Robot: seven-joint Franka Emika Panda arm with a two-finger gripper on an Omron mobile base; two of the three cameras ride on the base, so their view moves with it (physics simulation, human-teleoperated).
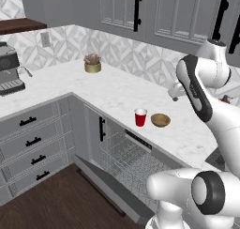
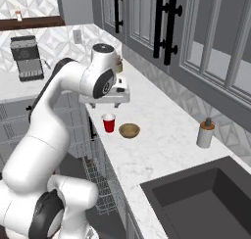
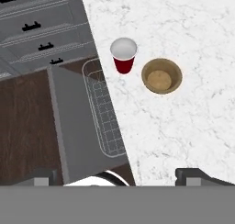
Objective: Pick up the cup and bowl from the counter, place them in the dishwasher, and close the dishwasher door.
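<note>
Cup (image 3: 123,55) and bowl (image 3: 161,75) stand upright and side by side on the counter (image 3: 183,126), just apart, the cup nearer the counter's front edge and the bowl farther in. Both lie below and ahead of the gripper (image 3: 119,177), which hangs high over the counter with its camera looking almost straight down; in the hand view they sit toward the top, so the reach is forward along the fingers' line of sight and then down. The cup's long axis is vertical, its white mouth facing up at the tool. The bowl is round and shallow, with no axis to favour.

Beside the counter edge, to the cup's side, the dishwasher (image 1: 129,160) stands with its wire rack showing and the dishwasher door (image 3: 75,122) dropped flat over the dark floor.

The jaws are spread wide and carry nothing. In the right base view the arm arches up from its base, elbow high, wrist bent so the hand (image 2: 110,97) points down above the cup (image 2: 109,123).
</note>
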